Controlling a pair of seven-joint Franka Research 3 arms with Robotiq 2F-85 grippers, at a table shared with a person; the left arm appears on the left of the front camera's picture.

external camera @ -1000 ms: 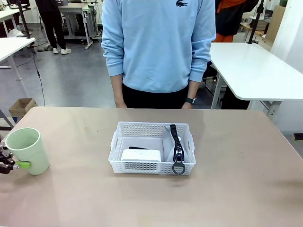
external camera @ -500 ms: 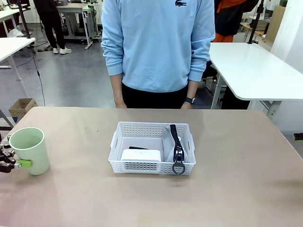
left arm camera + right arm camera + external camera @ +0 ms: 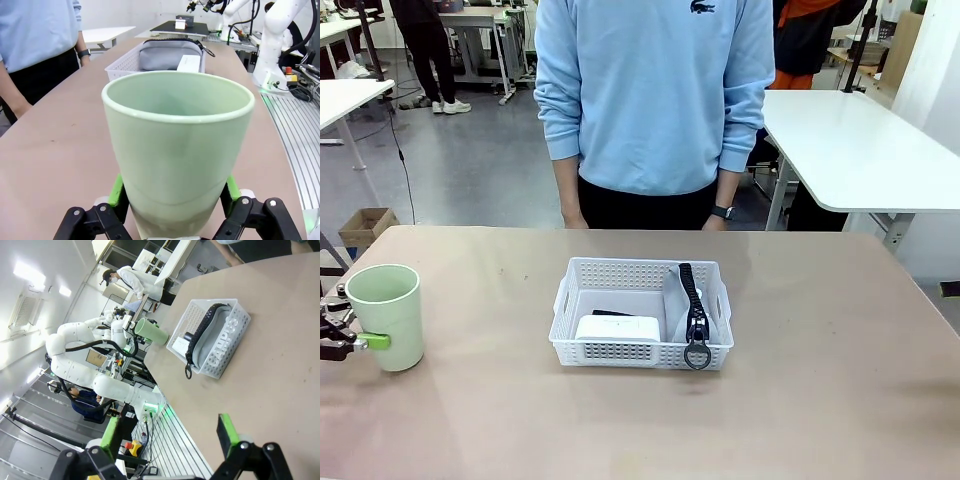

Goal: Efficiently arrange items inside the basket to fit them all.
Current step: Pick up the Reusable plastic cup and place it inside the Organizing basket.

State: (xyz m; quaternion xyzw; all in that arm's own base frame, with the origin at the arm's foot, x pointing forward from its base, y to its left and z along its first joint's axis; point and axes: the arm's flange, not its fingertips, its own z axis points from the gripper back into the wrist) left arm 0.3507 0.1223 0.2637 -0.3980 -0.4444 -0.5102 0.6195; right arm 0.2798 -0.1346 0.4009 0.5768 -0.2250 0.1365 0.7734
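Note:
My left gripper (image 3: 350, 341) is shut on the pale green cup (image 3: 386, 315) at the table's left edge; its green pads (image 3: 118, 190) clamp the cup (image 3: 177, 150) near its base. The white lattice basket (image 3: 640, 350) sits mid-table, holding the grey oval case (image 3: 693, 310) with its black zipper on the right and the small white box (image 3: 617, 328) at the front left. A dark strip behind the box may be the stapler (image 3: 610, 313). In the right wrist view my right gripper (image 3: 169, 432) stands open above bare table, far from the basket (image 3: 227, 347).
A person in a light blue sweatshirt (image 3: 655, 90) stands at the far edge, hands down behind the table. White tables (image 3: 850, 140) stand behind. Bare tabletop (image 3: 820, 400) lies around the basket.
My left gripper has closed on the cup and tipped it slightly to the right, more upright. Nothing else moved.

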